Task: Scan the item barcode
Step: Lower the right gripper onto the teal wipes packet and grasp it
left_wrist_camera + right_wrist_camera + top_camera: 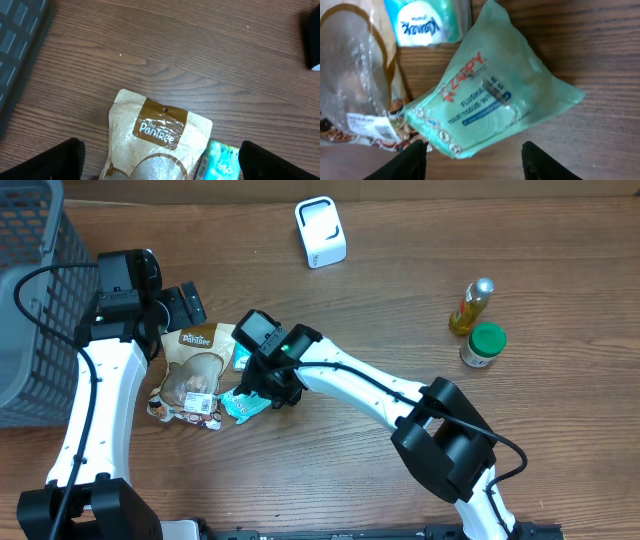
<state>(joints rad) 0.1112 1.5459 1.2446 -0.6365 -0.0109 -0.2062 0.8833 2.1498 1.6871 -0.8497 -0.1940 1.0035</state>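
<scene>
A pale green Zappy tissue pack (492,95) lies flat on the wood, also visible in the overhead view (240,406). My right gripper (475,157) (264,385) hovers over it, open, its two dark fingers either side of the pack's near corner. The left finger is almost at the pack's edge. A Pantree pouch (198,362) (155,135) lies to the left with a blue tissue pack (241,358) (222,160) beside it. My left gripper (160,167) (172,308) is open wide above the pouch's top, holding nothing. A white scanner stand (320,232) stands at the back.
A grey mesh basket (30,300) (15,55) fills the left edge. A printed label (186,410) (367,127) is on the pouch's lower end. A small oil bottle (472,305) and a green-lidded jar (484,345) stand at the right.
</scene>
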